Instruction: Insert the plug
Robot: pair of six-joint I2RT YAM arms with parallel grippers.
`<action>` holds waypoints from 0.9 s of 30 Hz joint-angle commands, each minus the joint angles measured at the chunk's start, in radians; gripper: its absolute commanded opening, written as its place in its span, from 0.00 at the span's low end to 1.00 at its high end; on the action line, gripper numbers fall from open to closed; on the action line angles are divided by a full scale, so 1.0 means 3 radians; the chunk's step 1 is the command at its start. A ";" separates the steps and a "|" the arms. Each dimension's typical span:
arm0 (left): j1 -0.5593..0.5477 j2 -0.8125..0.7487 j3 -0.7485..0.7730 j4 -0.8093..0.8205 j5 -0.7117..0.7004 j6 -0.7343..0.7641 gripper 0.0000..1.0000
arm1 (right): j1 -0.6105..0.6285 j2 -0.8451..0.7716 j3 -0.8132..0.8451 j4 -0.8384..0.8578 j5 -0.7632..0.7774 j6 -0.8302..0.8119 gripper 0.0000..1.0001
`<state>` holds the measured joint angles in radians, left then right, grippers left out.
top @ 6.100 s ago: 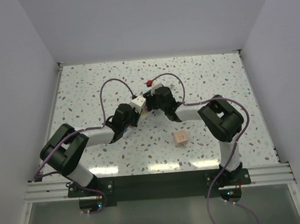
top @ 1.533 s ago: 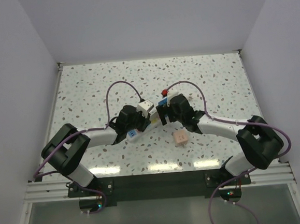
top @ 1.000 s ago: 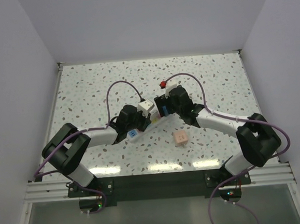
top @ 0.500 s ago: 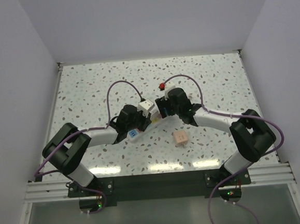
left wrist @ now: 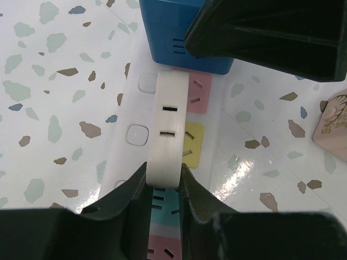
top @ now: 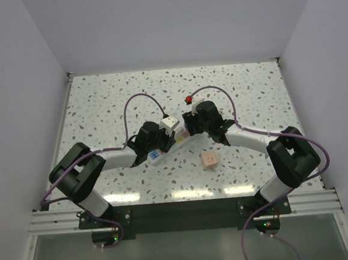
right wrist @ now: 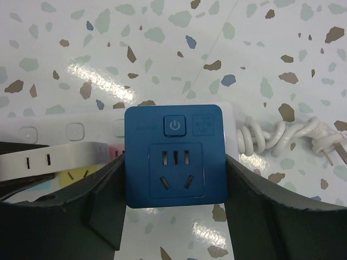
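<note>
Right gripper (right wrist: pixel 174 189) is clamped on the blue plug (right wrist: pixel 174 156), which sits at the far-right end of the white power strip (left wrist: pixel 130 157) mid-table. Can't tell if it's fully seated. Left gripper (left wrist: pixel 165 187) is pinched tight on a white adapter (left wrist: pixel 172 124) just beside it, over the yellow socket (left wrist: pixel 193 146). A small pink block (top: pixel 209 159) sits nearer, off to the right.

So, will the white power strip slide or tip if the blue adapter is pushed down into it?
The power strip lies long and flat, so it will probably not tip. The table looks glossy, so it could slide sideways. The coiled cord at its end looks floppy and should hardly restrain it.
</note>
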<state>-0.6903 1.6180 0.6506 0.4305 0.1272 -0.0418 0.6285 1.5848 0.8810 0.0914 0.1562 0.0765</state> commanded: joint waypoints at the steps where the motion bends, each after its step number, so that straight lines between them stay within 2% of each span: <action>1: -0.0031 0.0134 -0.0011 -0.0264 0.0026 -0.0076 0.00 | -0.0019 0.0081 -0.0012 0.0064 -0.0056 0.0036 0.00; 13: -0.0026 0.0124 -0.0001 -0.0279 -0.0005 -0.0106 0.00 | 0.0001 0.0045 -0.0574 0.0360 -0.0260 0.0277 0.00; 22: 0.0010 0.0006 -0.0036 -0.0284 -0.0148 -0.0178 0.00 | 0.0134 0.0025 -0.0815 0.0488 -0.0158 0.0420 0.00; 27: 0.0031 -0.0070 -0.0072 -0.0264 -0.0179 -0.0203 0.00 | 0.0283 0.0208 -0.0815 0.0508 0.0016 0.0430 0.00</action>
<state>-0.6880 1.6108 0.6502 0.4236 0.0986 -0.0681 0.6609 1.5608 0.6895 0.3916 0.1944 0.1200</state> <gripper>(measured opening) 0.274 0.649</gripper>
